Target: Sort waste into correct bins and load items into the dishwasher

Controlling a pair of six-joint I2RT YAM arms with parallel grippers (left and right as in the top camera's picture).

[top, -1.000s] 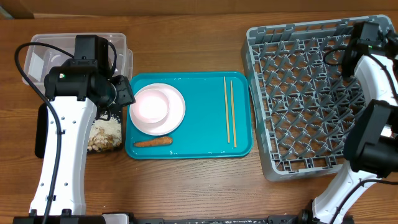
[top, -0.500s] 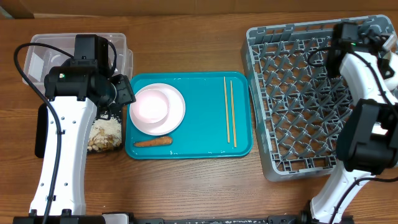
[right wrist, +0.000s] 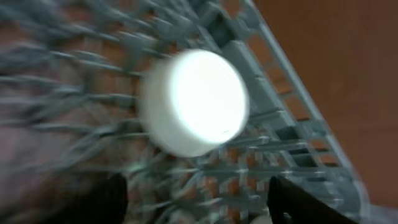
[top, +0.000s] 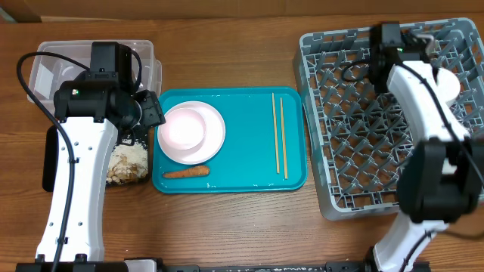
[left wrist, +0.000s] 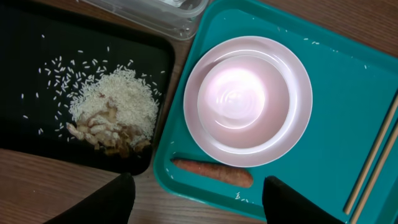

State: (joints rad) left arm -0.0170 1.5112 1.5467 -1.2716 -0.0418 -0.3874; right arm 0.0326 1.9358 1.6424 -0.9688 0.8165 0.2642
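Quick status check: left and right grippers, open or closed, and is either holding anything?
Left gripper: open, holding nothing.
Right gripper: open, holding nothing; the cup sits in the rack, not gripped.

**Waste, bins, tableware and rack on the table**

At the left: clear rectangular tub, with a shallow black tray just in front of it. In the black tray: one heap of white rice and beige food scraps, with loose grains scattered around.

On the teal tray:
- Round white plate, lying flat.
- White bowl, upright on the plate, slightly off-centre.
- Orange carrot piece, lying lengthwise just beside the plate's near edge.
- Two light-wood chopsticks, parallel and close together near the right rim.

At the right: square grey dish rack with a grid of upright pegs. Among the pegs near an outer edge: small white cup, round face to the wrist view, blurred.
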